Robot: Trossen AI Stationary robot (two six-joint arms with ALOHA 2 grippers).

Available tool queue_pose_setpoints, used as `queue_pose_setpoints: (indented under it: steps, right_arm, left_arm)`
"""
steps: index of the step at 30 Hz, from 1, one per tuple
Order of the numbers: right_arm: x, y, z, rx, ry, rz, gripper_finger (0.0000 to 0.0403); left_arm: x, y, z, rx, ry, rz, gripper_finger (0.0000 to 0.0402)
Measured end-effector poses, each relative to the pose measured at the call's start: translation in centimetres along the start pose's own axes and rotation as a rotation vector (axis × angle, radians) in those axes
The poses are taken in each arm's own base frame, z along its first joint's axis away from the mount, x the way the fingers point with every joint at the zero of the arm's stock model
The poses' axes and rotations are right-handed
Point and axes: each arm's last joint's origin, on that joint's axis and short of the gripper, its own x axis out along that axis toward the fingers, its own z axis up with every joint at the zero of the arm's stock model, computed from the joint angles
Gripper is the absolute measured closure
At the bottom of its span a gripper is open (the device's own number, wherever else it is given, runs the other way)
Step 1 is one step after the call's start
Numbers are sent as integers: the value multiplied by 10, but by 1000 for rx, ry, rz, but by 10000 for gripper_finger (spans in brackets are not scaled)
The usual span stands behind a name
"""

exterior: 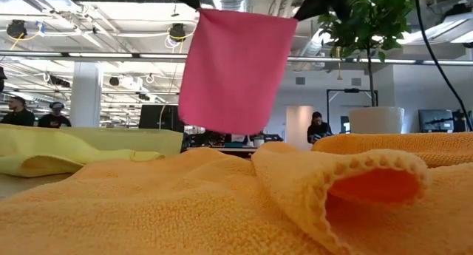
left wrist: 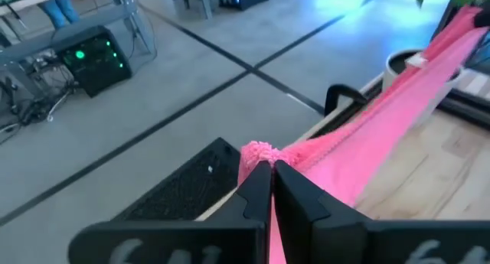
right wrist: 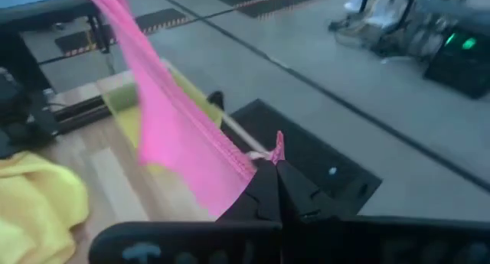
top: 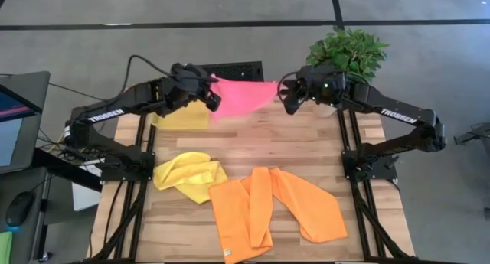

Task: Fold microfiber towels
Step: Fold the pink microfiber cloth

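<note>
The bright pink towel (top: 241, 98) hangs spread between my two grippers high above the table's far edge; in the low view (exterior: 235, 70) it hangs as a flat sheet clear of the table. My left gripper (top: 213, 98) is shut on its left top corner, my right gripper (top: 285, 99) on its right top corner. The yellow towel (top: 190, 176) lies crumpled at the table's middle left. Two orange towels (top: 276, 210) lie overlapping at the near middle, partly folded. My left gripper pinches the pink towel's top corner (left wrist: 259, 154) between its two fingers; a small tuft sticks out past the tips. The top edge runs taut toward the other gripper. The towel hangs below, clear of the table. My right gripper pinches the towel's other top corner (right wrist: 276, 151) between its two fingers, a small tip showing past them. The edge stretches away toward the left gripper. The towel hangs clear of the table.
A translucent yellow bin (top: 184, 115) stands at the table's far left, under the left arm. A potted plant (top: 348, 53) stands at the far right corner. A black mat (top: 237, 71) lies beyond the far edge. People show in the room behind in the low view.
</note>
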Motion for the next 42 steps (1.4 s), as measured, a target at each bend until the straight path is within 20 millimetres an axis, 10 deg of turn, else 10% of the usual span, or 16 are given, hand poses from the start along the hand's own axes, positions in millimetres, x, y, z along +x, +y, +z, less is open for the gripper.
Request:
queue_pose_setpoints:
  steps: [19,28,42]
  right_arm:
    - [44,-34,-6,32,98,-208,403]
    - [27,-24,-2,10,68,-189,403]
    - [12,16,-30,-32,293,-99,401]
  left_arm:
    - [69,-2,-16,55,119,124,401]
    - [58,-2,-4,107,75,106,401]
    - [44,-46,-40,183,297,-18,401]
